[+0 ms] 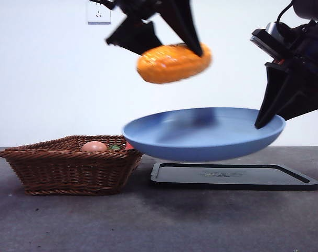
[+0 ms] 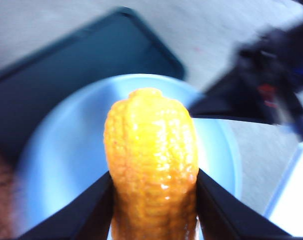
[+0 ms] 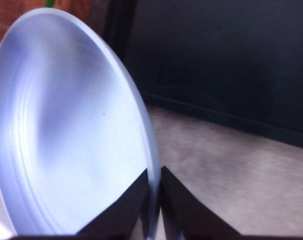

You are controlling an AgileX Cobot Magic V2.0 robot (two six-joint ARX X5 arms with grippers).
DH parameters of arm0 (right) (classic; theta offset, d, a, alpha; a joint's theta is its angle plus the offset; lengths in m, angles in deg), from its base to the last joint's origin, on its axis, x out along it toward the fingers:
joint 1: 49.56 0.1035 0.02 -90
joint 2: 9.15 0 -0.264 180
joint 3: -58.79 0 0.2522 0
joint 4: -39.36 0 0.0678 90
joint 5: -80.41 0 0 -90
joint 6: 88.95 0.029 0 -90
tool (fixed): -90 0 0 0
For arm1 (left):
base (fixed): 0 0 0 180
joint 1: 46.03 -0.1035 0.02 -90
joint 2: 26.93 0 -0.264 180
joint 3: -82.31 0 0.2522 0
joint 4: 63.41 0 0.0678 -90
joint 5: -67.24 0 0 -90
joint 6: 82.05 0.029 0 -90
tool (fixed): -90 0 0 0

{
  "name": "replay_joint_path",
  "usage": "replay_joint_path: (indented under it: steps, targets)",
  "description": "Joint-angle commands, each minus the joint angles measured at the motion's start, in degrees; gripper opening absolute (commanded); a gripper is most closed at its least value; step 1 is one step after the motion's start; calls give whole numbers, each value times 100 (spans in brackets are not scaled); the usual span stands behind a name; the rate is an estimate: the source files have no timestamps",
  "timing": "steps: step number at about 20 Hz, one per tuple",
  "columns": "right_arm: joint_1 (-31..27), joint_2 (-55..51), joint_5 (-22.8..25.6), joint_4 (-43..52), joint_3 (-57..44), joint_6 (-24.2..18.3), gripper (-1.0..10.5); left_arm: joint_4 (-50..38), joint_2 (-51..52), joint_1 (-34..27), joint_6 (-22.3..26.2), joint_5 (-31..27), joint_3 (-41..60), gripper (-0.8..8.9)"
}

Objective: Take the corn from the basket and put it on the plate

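The grey table (image 1: 159, 220) runs across the whole front view, with a white wall and a wall socket (image 1: 98, 13) behind it. On the table lies a flat black tray (image 1: 235, 176), and above it, lifted clear of the tray, hangs the light-blue plate (image 1: 203, 134), roughly level with its right rim slightly higher. The right claw (image 1: 261, 123) comes down from the upper right edge of the front view and is clenched on that right rim; the right wrist view shows its two black jaws pinched close with the plate's thin edge (image 3: 150, 200) between them and the tray dark beyond. To the left of the tray sits the dark-brown wicker basket (image 1: 70, 170) on the table, its right rim just beside the plate's left edge in the front view. The left claw (image 1: 172, 42) reaches in from the top of the front view and grips the corn (image 1: 173, 63), held lengthwise and nearly level in the air, well above the plate's middle and not touching it. In the left wrist view the corn (image 2: 151, 165) stands squeezed between the two jaws, with the plate (image 2: 66, 165) spread below it. Inside the basket rests a small tan egg (image 1: 94, 146), and just beside it a bit of green (image 1: 115, 148) and a sliver of red show over the rim.
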Motion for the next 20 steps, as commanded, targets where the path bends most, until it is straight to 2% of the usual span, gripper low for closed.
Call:
replay_joint_path:
  steps: [1, 8, 13, 17, 20]
  targets:
    - [13, 70, -136, 142, 122, 179, 3, -50, -387, 160, 330, -7, -55, 124]
    - [13, 72, -289, 153, 122, 186, 3, -50, -1086, 197, 459, -52, -55, 142]
    - [13, 76, -286, 153, 122, 184, 3, -46, -1102, 223, 448, -52, -57, 310]
    - [13, 79, -289, 142, 122, 184, 3, -7, -1099, 223, 444, -52, -57, 367]
    - [13, 79, -289, 111, 122, 184, 3, 103, -1078, 223, 446, -52, -92, 371]
